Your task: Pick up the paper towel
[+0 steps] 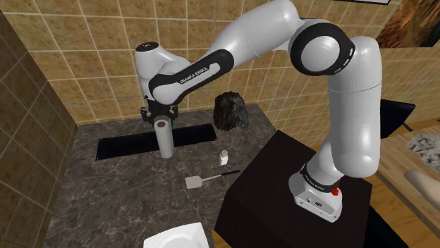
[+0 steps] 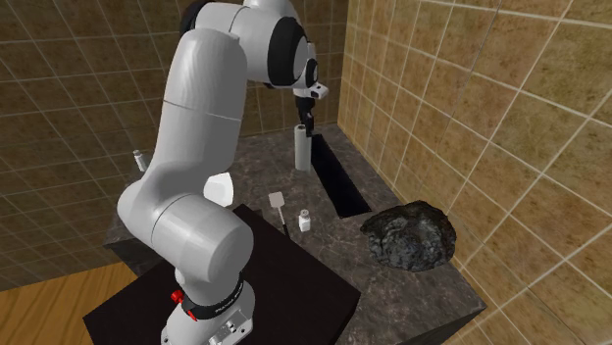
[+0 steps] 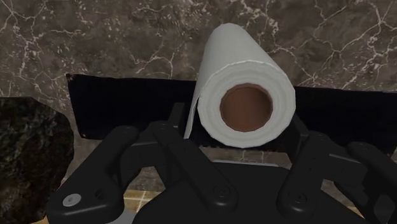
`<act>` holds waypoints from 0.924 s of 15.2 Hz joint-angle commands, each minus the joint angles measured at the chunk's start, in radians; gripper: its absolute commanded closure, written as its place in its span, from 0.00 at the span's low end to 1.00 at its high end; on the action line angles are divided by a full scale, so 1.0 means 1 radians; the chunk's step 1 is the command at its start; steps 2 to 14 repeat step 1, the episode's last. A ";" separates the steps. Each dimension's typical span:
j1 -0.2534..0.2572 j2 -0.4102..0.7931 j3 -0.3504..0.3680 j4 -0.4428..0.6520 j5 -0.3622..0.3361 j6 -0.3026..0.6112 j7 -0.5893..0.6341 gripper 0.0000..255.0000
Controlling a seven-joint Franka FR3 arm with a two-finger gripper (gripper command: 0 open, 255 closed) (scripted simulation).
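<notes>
A white paper towel roll (image 1: 166,139) (image 2: 303,149) (image 3: 236,54) with a brown core stands upright on the dark marble counter (image 1: 106,197), at the edge of a black rectangular recess (image 1: 127,144). My black gripper (image 1: 162,115) (image 2: 307,124) (image 3: 238,127) points down right over the roll's top. In the wrist view its two fingers (image 3: 179,122) stand apart on either side of the roll's upper end, very close to its sides. I cannot see them pressing into it. The roll rests on the counter.
A dark rock-like lump (image 1: 230,111) (image 2: 412,235) sits near the tiled wall. A small white shaker (image 1: 223,157) and a spatula lie between the roll and the black stand (image 1: 282,190); a white plate lies left of the stand in the shoulder view. Tiled walls close the back and the shoulder view's left.
</notes>
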 commanded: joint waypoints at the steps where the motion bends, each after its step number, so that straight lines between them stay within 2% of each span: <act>1: 0.000 0.000 0.000 0.006 0.001 -0.007 -0.001 1.00; 14: 0.000 0.000 0.000 0.006 0.001 -0.007 -0.001 1.00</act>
